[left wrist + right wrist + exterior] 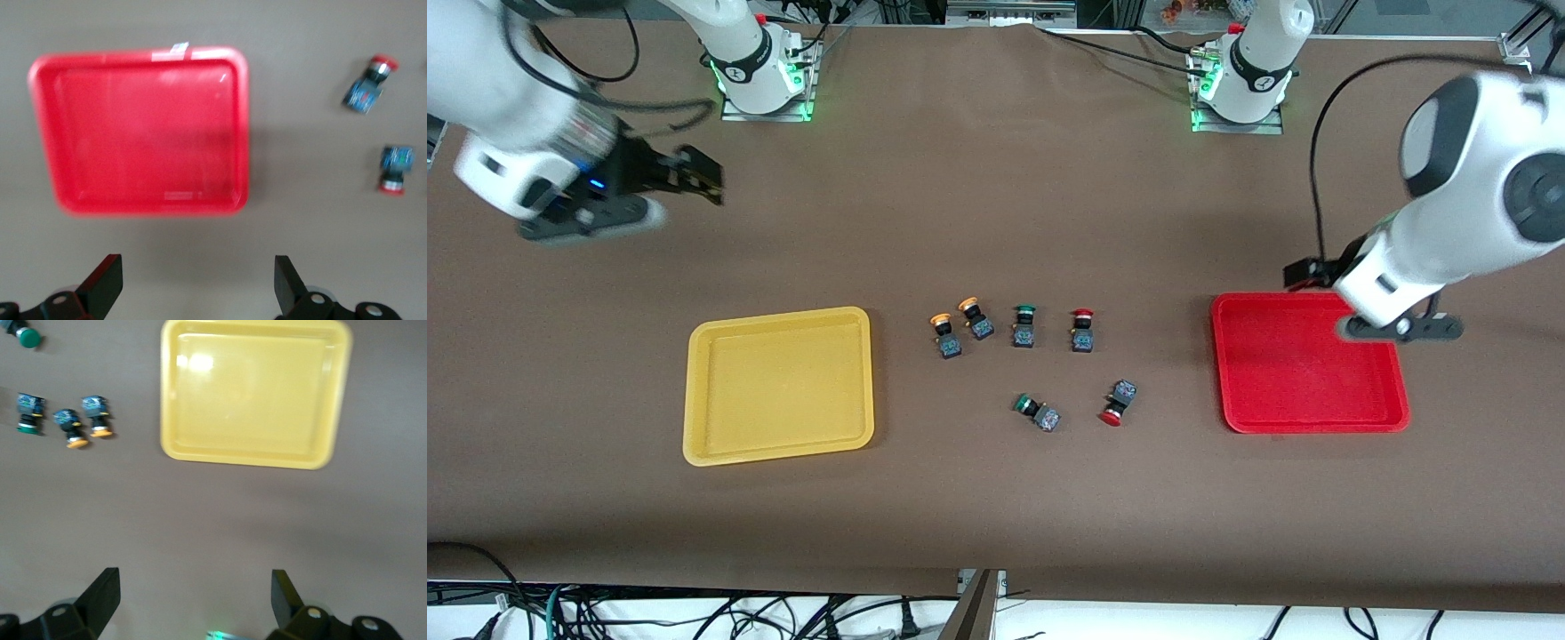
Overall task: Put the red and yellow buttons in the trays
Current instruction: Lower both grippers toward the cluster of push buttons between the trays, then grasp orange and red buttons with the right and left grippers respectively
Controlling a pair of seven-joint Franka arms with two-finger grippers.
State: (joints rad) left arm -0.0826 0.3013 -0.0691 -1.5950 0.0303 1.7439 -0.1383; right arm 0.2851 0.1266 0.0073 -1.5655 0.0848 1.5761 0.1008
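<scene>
A shallow yellow plastic tray [779, 386] with rounded corners lies on the brown table [996, 498] toward the right arm's end, and a matching shallow red plastic tray [1307, 364] lies toward the left arm's end; both hold nothing. Between them sit six tiny push-button switches with dark blocky bodies. Farther from the front camera stands a row: two yellow-orange-capped switches [945, 332] [976, 317] just beside each other, a green-capped switch [1024, 325], then a red-capped switch [1083, 330] nearest the red tray. Nearer the camera lie a second green-capped switch [1037, 412] and a second red-capped switch [1118, 402], both on their sides. The left pincer [199, 283] hangs over the table at the red tray's edge farther from the camera, its fingers spread wide and holding nothing. The right pincer [195, 600] hangs over bare table, well apart from the yellow tray and farther from the camera than it, likewise spread and holding nothing.
</scene>
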